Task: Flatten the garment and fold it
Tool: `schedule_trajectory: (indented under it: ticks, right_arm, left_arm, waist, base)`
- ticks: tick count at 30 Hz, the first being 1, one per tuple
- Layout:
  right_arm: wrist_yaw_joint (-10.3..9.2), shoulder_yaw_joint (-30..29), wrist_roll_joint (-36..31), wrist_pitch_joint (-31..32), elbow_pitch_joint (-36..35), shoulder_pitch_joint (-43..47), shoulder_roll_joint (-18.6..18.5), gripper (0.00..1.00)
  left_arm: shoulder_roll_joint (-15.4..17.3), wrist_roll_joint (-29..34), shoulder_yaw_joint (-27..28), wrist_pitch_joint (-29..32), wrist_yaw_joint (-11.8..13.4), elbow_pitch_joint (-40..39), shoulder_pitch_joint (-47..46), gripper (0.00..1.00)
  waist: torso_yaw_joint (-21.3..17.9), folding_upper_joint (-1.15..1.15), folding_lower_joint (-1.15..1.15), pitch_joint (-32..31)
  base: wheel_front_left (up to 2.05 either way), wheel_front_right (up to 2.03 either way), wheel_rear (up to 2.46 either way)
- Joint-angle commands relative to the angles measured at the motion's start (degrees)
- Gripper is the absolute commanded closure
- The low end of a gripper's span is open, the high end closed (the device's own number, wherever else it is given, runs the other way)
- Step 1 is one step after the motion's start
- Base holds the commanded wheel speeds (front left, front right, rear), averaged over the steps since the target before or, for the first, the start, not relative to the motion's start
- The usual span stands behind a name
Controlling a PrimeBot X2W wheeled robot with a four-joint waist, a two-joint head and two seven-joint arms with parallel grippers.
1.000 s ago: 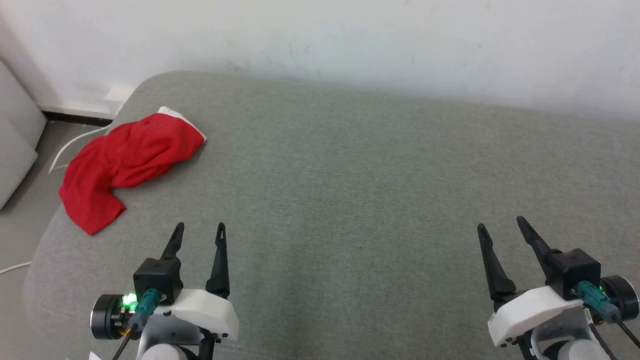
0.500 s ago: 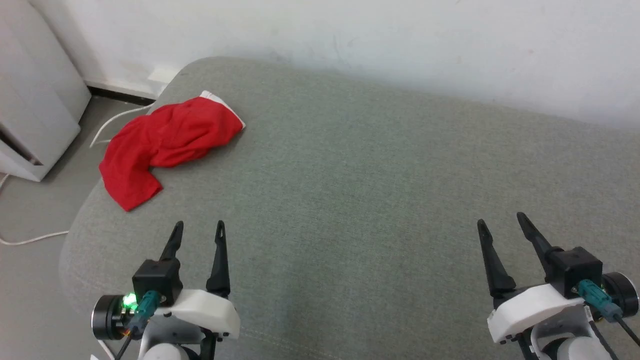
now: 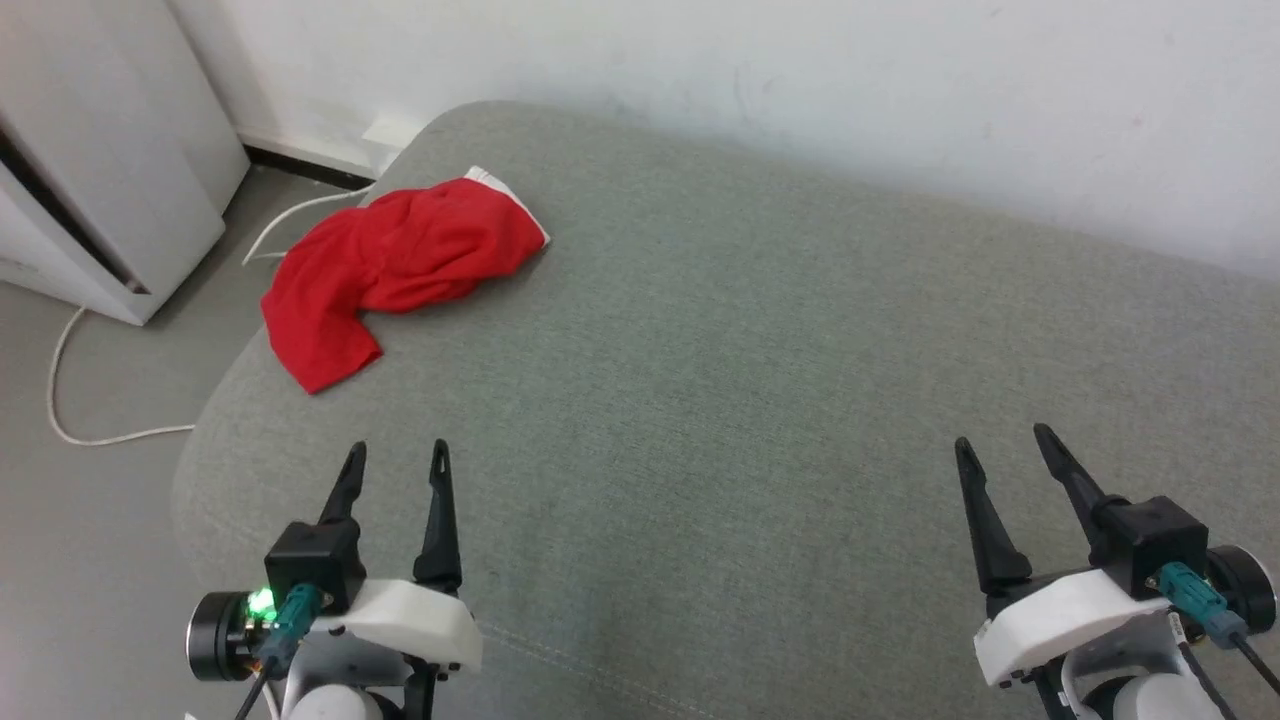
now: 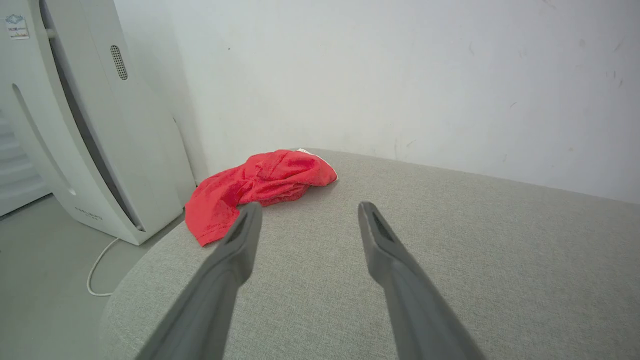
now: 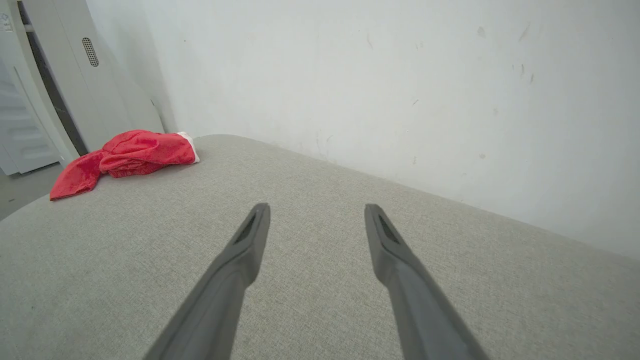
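Red fabric, crumpled and unfolded: the garment (image 3: 400,270) lies at about ten o'clock in the head view, at the far left corner of the grey-green cushion (image 3: 760,360). Its white band is turned toward the wall (image 3: 800,70), and one loose end trails toward the cushion's rounded left edge.

Against the picture of a second ago the whole head view has swung leftward. The garment now sits further toward the middle of the picture, and a white appliance (image 3: 90,160) has come in at the upper left. More of the floor (image 3: 80,540) and of the white cable (image 3: 70,400) on it is shown. This is the camera's move. The garment keeps the same heap and the same place on the cushion's corner. Both pincers stand at the same spots of the view as before.

The left pincer (image 3: 399,446) is at seven o'clock in the head view, released, its two dark fingers spread wide and empty. It touches nothing that I can see, and the garment lies well apart from it at its twelve o'clock. In the left wrist view the left pincer (image 4: 309,206) points over bare cushion, with the garment (image 4: 260,187) at eleven o'clock past the left fingertip.

The right pincer (image 3: 1001,436), at five o'clock, is likewise wide open and empty. The garment is far off at its ten o'clock. The right wrist view shows the right pincer (image 5: 316,206) above bare cushion, the garment (image 5: 125,160) well apart.
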Motion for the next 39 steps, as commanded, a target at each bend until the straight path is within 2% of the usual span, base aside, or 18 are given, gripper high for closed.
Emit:
schedule_trajectory:
  ticks: [1,39]
  right_arm:
    - [-0.07,-0.1,0.5,-0.6,0.2,-0.9,0.1,0.00]
    - [-0.10,0.0,2.0,-3.7,1.1,-1.7,0.2,0.00]
  left_arm:
    - [0.2,-0.7,-0.2,-0.5,0.4,0.3,-1.1,0.00]
    - [0.5,-3.4,-1.1,-5.0,2.6,3.5,-2.6,0.00]
  waist:
    - [0.9,-0.01,0.00,0.0]
    - [12.6,-0.01,0.00,0.7]
  base:
    - [0.00,0.00,0.00]
    - [0.00,0.00,0.00]
